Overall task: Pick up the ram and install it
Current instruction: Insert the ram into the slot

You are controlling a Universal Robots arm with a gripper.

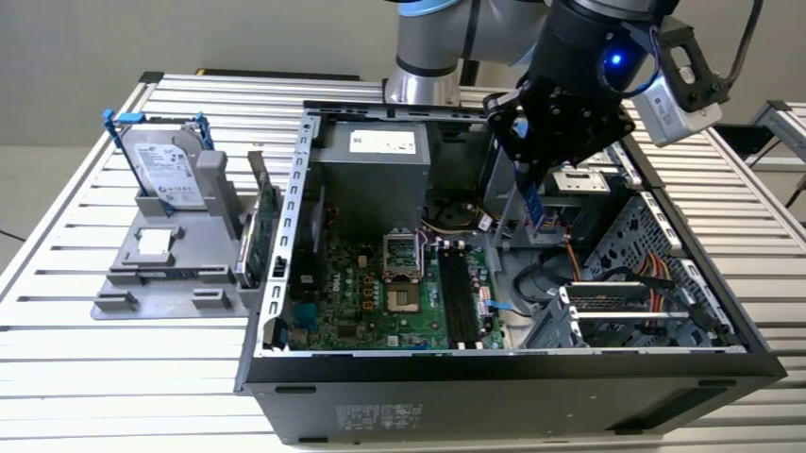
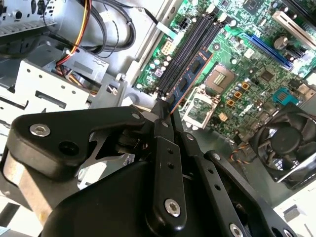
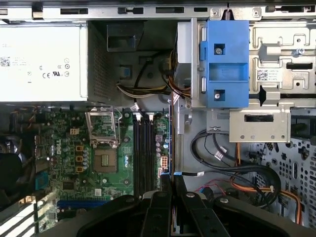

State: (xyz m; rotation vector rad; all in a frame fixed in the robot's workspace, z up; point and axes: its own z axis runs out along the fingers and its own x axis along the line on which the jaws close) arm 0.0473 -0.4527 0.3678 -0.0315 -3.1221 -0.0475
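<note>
The black, angular end effector (image 1: pixel 539 193) pinches the thin bluish ram (image 1: pixel 537 205) edge-on above the open metal case (image 1: pixel 504 363) and its green motherboard (image 1: pixel 377 293).

The gripper (image 3: pixel 171 183) pinches the thin ram (image 3: pixel 171 143) edge-on, with the motherboard (image 3: pixel 94 158) and its dark memory slots (image 3: pixel 143 153) beyond the fingertips

The open computer case (image 1: pixel 529 377) lies on the desk (image 1: pixel 75 377). At its 9 o'clock in the exterior view stands the rack (image 1: pixel 164 274) holding the hard drive (image 1: pixel 164 170).
</note>
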